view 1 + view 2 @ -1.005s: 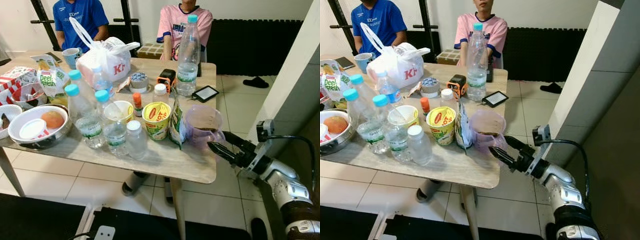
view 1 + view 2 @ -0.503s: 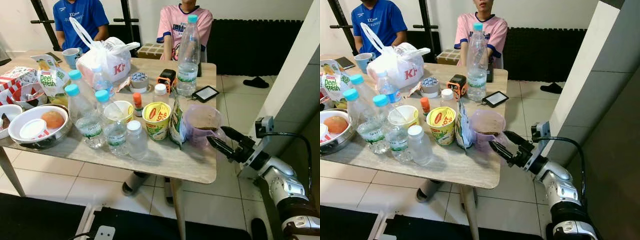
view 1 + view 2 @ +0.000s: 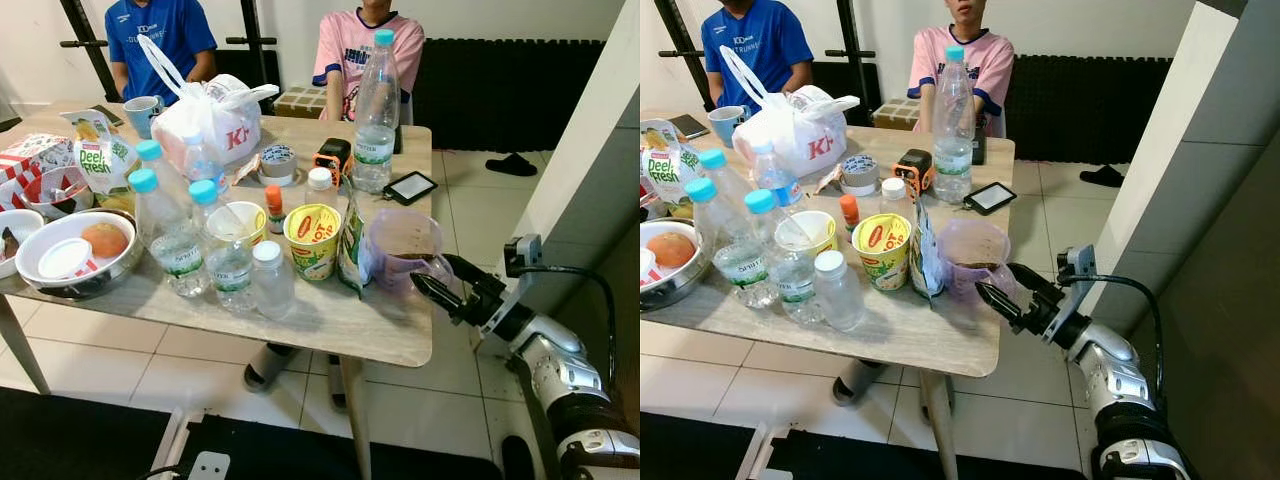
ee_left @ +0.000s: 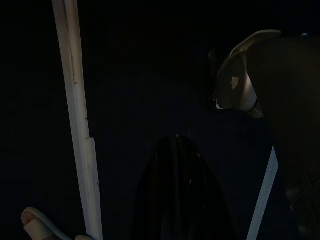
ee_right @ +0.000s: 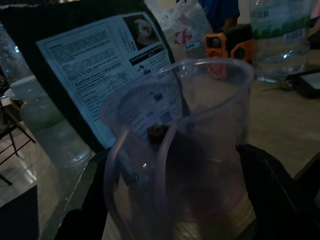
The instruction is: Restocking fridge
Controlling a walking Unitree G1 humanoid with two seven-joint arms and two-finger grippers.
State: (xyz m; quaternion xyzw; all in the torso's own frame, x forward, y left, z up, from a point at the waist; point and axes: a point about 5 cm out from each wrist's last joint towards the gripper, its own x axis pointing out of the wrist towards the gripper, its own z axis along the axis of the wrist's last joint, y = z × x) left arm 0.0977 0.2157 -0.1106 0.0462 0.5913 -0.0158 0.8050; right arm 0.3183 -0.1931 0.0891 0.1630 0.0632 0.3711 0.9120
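Note:
A translucent purple jug [image 3: 400,240] stands at the near right corner of the wooden table [image 3: 330,320], its handle toward me. My right gripper [image 3: 432,272] reaches in from the right at table height, open, one finger on each side of the handle. In the right wrist view the jug [image 5: 210,100] stands between the two black fingers [image 5: 275,190], handle nearest. I cannot tell whether the fingers touch it. My left gripper [image 4: 177,150] hangs in the dark over the floor, its fingers together.
A printed pouch [image 3: 352,245] leans against the jug's left side. A yellow noodle cup [image 3: 313,240], several water bottles [image 3: 230,255], a tall bottle [image 3: 377,110], a white bag [image 3: 205,120] and a bowl [image 3: 70,255] crowd the table. Two people sit behind. A white wall [image 3: 590,160] is on my right.
My right gripper has crept a little toward the jug, so its fingers now sit closer around the handle. The things on the table have not moved.

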